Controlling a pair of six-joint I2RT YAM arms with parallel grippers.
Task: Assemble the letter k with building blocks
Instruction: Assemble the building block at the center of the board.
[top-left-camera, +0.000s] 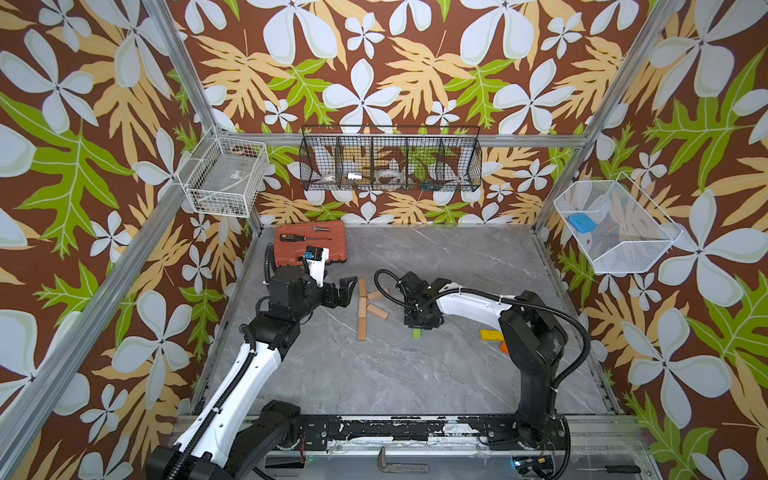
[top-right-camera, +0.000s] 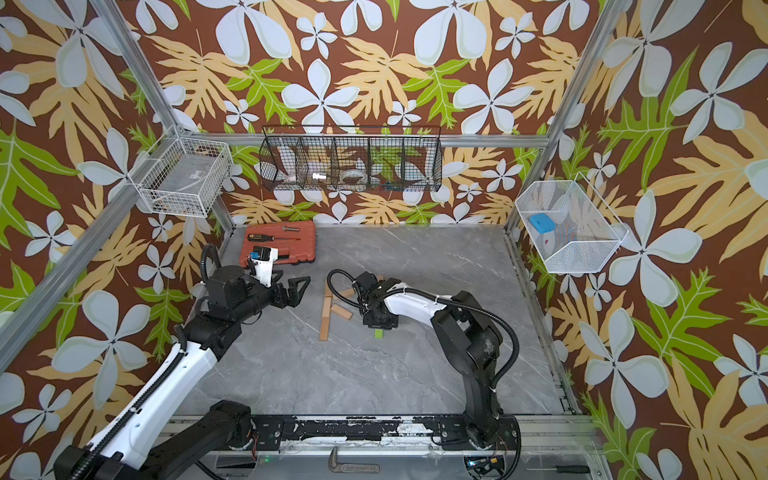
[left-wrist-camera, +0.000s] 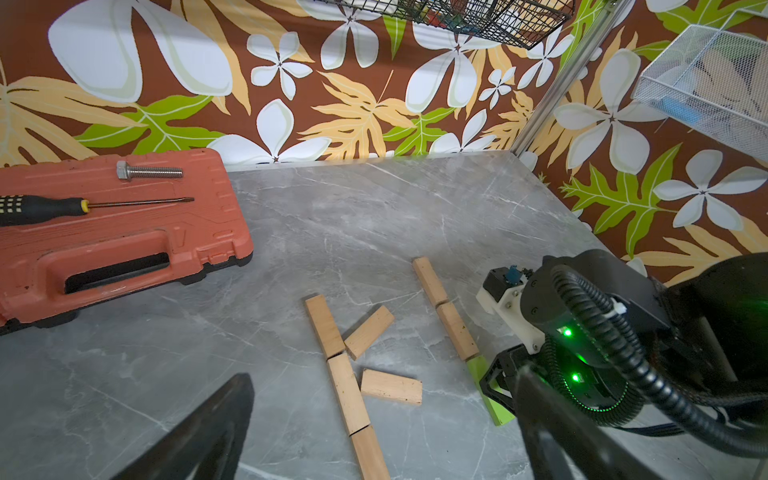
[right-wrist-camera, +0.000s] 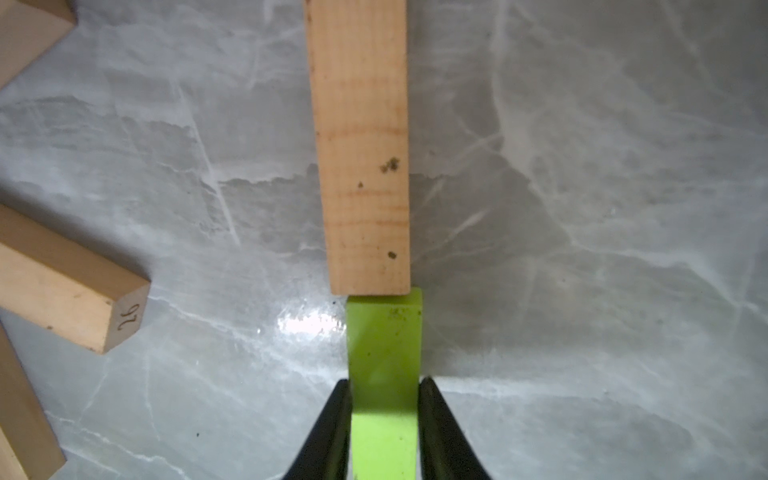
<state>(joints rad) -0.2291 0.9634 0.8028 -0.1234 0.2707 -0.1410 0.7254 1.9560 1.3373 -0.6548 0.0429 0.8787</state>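
matt grainy wood plank (right-wrist-camera: 361, 145); smooth green plank (right-wrist-camera: 384, 345); glossy marbled table (right-wrist-camera: 582, 249)

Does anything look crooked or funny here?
Yes. The green block, pinched by the right pincer, meets a wooden block end to end but sits a little off to one side, so the row isn't straight.

L pincer (top-left-camera: 348, 291) wide open, held level; R pincer (right-wrist-camera: 384, 384) aimed down, clamped.

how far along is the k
Done: a three-block wooden stem with two slanted blocks beside it roughly reads as a k. In hand: the right gripper is shut on the green block, butted against a second wooden row. Remaining: yellow block and orange block lie unused; left gripper open, empty.
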